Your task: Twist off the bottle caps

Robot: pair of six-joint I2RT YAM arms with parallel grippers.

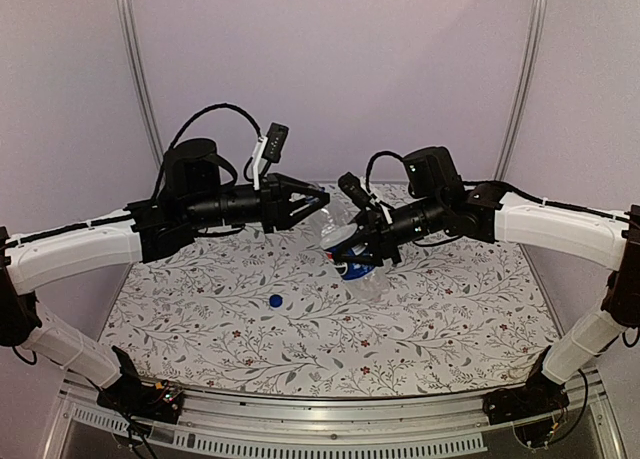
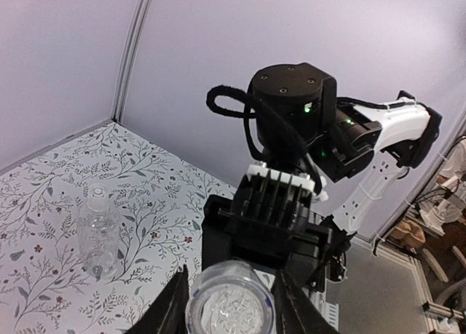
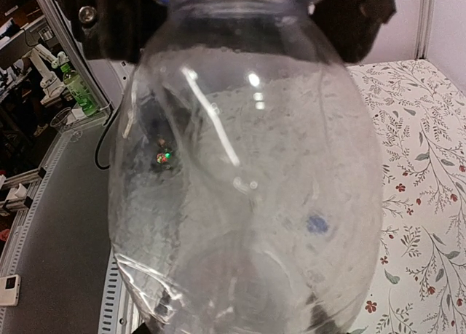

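Now right gripper [image 1: 358, 251] holds the clear plastic blue-label bottle [image 1: 334, 222]; left gripper [image 1: 318, 201] at its eleven o'clock, grip hard to tell.

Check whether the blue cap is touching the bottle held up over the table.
Apart. The top view shows the blue cap lying on the patterned table, with a plain stretch of bare surface between it and the raised bottle.

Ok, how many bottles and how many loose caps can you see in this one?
Bottles: 2 (Pepsi bottle, small clear bottle)
Loose caps on the table: 1 (blue cap)
Total: 3
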